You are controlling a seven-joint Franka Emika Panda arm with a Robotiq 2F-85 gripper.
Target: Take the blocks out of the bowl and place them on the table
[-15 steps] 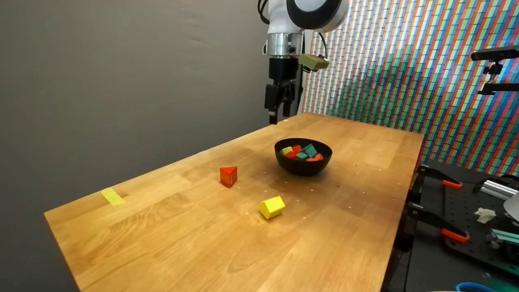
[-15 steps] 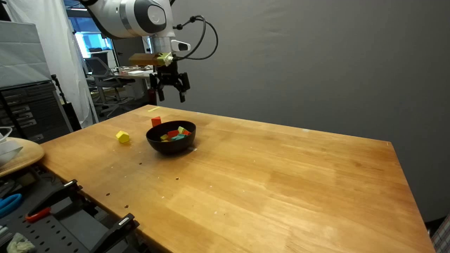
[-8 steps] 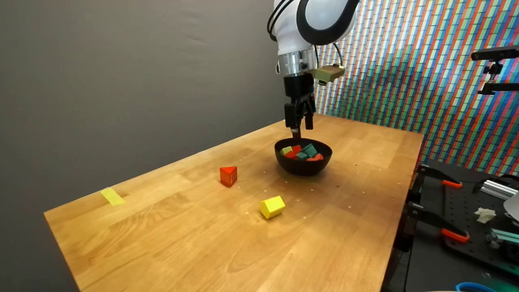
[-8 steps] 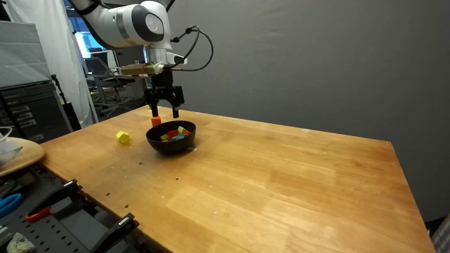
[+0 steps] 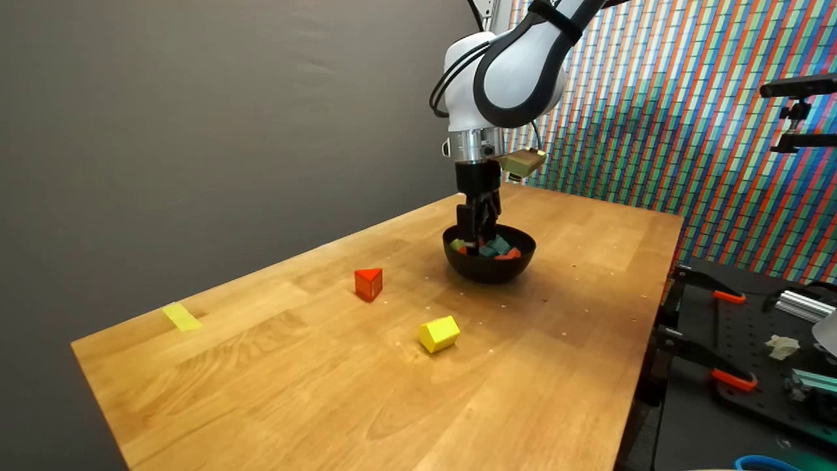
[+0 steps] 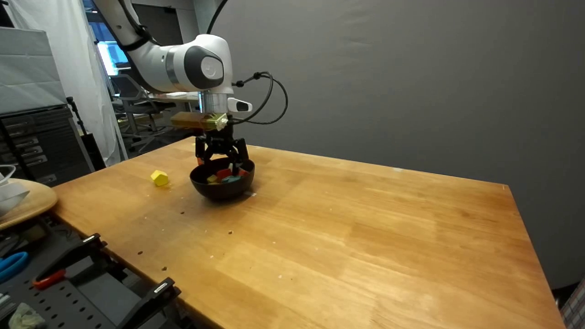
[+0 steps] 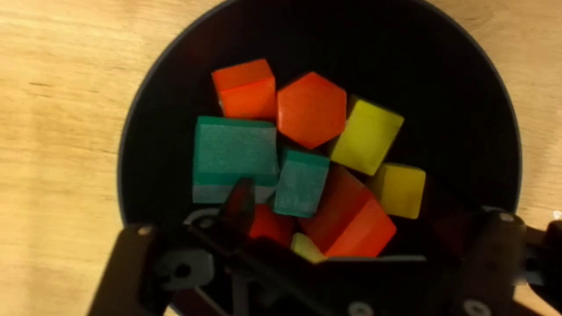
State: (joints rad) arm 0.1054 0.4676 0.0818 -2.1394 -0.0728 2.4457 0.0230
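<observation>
Lying outside wrist view: 2 blocks (image 5: pixel 439 334)

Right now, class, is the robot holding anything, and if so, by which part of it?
Nothing appears to be held: in the wrist view the fingers stand wide apart at the bowl, not closed on any of the blocks.

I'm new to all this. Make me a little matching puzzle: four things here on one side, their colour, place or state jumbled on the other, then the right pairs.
1. gripper
2. bowl
3. triangular block
4. pale-yellow strip

A. red-orange, on the table outside the bowl
B. lying flat by the table's edge
C. black, with coloured blocks inside
D. jaws apart, partly inside the bowl

Pairs: 1-D, 2-C, 3-A, 4-B
</observation>
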